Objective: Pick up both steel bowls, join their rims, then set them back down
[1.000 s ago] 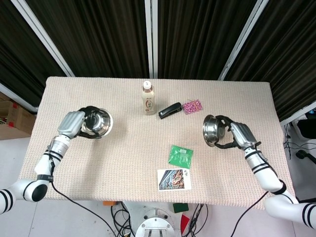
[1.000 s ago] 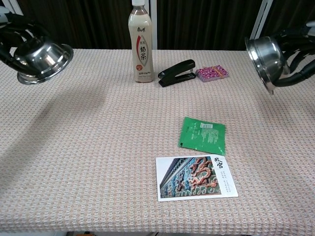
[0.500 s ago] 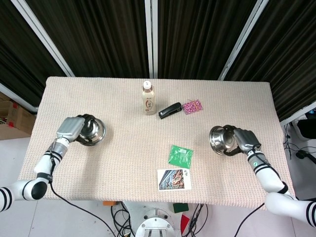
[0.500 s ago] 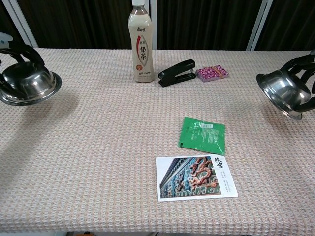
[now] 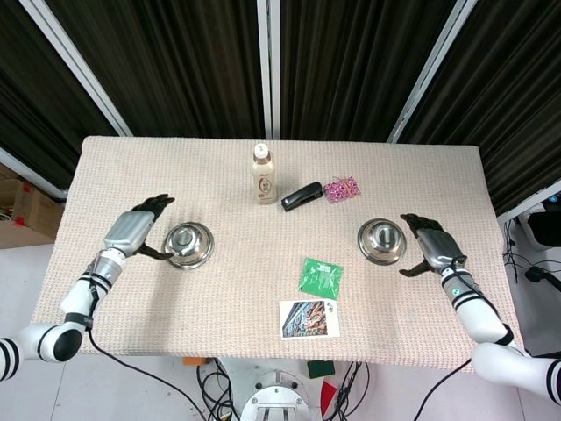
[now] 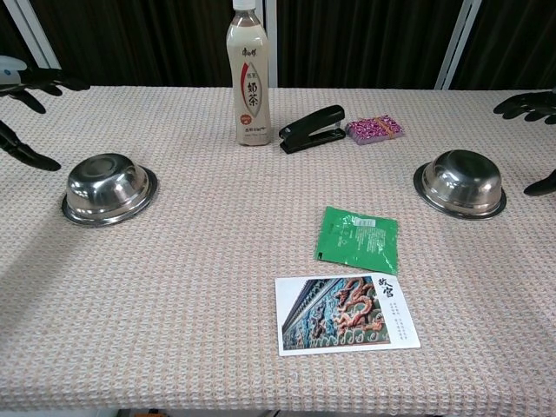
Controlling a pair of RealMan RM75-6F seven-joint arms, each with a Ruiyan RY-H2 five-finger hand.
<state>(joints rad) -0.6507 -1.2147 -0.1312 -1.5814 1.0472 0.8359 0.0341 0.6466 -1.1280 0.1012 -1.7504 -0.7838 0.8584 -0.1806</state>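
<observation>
Left hand [image 5: 133,230] spread wide, holding nothing, just beside the left round steel bowl [image 5: 188,244], not touching it. Bowl sits upside down on the beige woven table cover [image 5: 228,289], dome up, rim flat on the cloth. In the chest view only the dark fingertips [image 6: 48,82] of this hand show at the frame edge, apart from the bowl [image 6: 109,188].

Right hand [image 5: 436,246] likewise wide and empty, fingers fanned, just beside the right round steel bowl [image 5: 381,240] (also inverted, rim down). Chest view catches its fingertips [image 6: 526,104] only; bowl [image 6: 460,182] stands clear of them.

Bowls well apart, one each side of the table. Between them, far side: tall milk-tea bottle [image 5: 263,174] upright, black stapler [image 5: 301,196], small pink patterned packet [image 5: 342,189]. Near side: green foil sachet [image 5: 320,276] lying flat, with a printed picture card [image 5: 309,317] just below it.
</observation>
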